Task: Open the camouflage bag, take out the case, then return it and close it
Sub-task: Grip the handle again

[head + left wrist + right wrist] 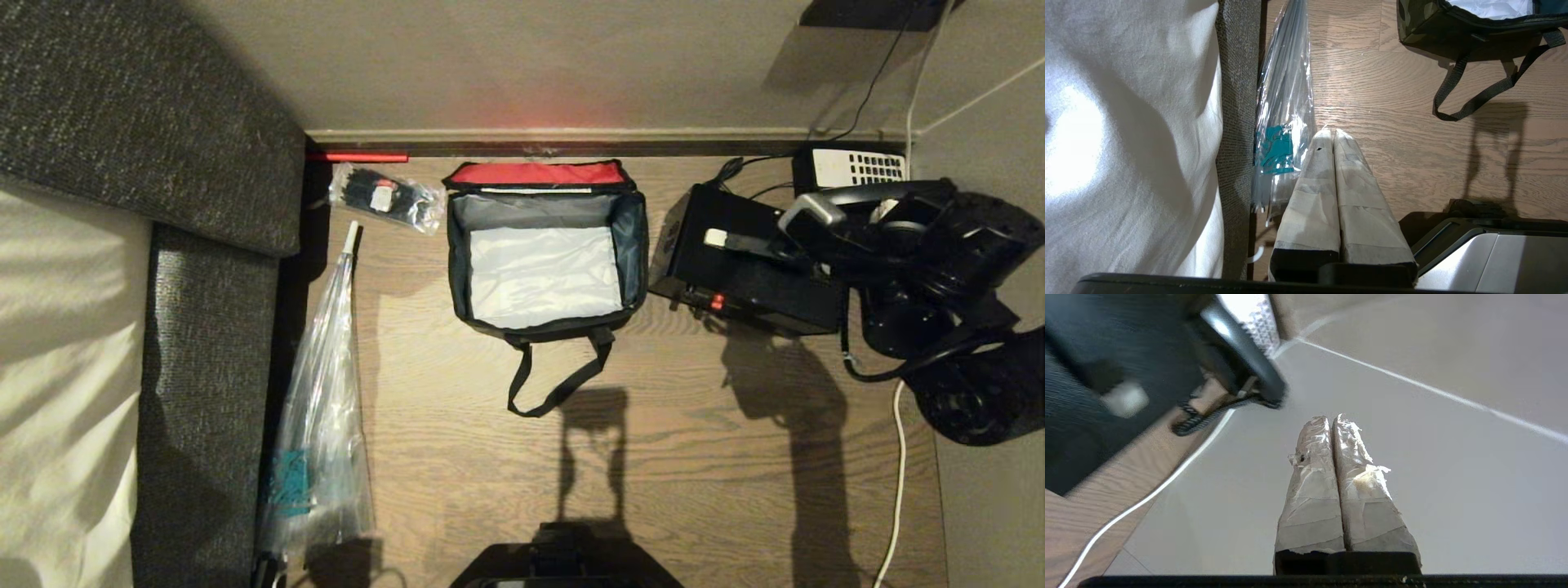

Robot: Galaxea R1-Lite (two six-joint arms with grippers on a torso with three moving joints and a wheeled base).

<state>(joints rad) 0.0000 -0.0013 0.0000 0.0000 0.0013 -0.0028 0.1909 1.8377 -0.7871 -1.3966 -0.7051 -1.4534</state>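
Head view: camouflage bag (545,249) open on the floor (653,457), lid back against the wall, red lining up; case (747,265) just beside it, right. Right arm above the case.
Left wrist view: left gripper (1333,132) jaws together, holding nothing.
Right wrist view: right gripper (1331,418) jaws together, empty.
No legible writing.

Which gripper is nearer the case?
Right. The right gripper, shut and holding nothing, is beside the case, just off its right end by the telephone. The left gripper, shut, hangs by the plastic bag, on the near side of the open camouflage bag.
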